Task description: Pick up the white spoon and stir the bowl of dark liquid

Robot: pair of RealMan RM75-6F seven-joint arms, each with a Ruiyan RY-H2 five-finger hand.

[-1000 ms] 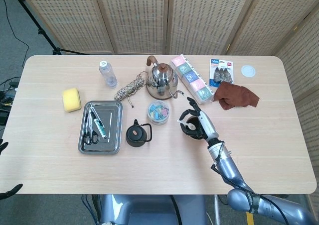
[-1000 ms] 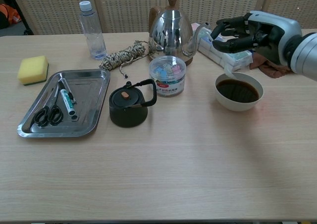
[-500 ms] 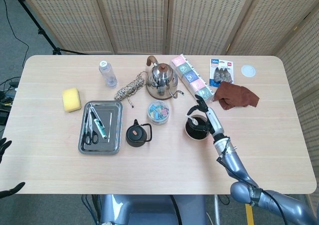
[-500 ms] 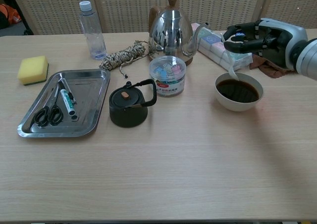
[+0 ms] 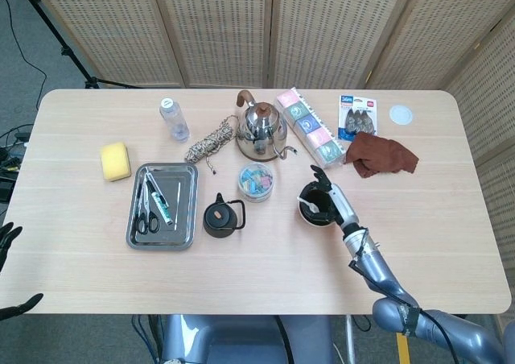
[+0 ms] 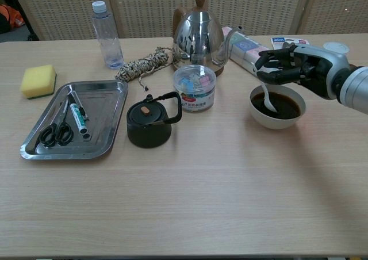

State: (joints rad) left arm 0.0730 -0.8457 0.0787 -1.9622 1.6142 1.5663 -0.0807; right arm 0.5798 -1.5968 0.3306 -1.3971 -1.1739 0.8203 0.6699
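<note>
A white bowl (image 6: 276,121) of dark liquid (image 6: 286,104) stands right of centre; in the head view the bowl (image 5: 322,221) is partly covered by my right hand (image 5: 328,195). My right hand (image 6: 294,66) hovers over the bowl's far rim and pinches the handle of the white spoon (image 6: 267,98). The spoon hangs steeply, its tip dipped into the liquid on the left side. From above, the spoon (image 5: 306,205) shows white over the bowl. Only the dark fingers of my left hand (image 5: 7,237) show at the left edge, off the table, spread and holding nothing.
A steel kettle (image 6: 199,37), a jar of clips (image 6: 194,86) and a black teapot (image 6: 149,122) stand left of the bowl. Boxed tea (image 6: 248,52) and a brown cloth (image 5: 381,155) lie behind it. A metal tray (image 6: 107,115), sponge (image 6: 38,80), bottle (image 6: 107,34) and rope (image 6: 142,65) are further left.
My right hand has come down and nearer over the bowl. The spoon, earlier at the bowl's left rim, now dips into the dark liquid.
</note>
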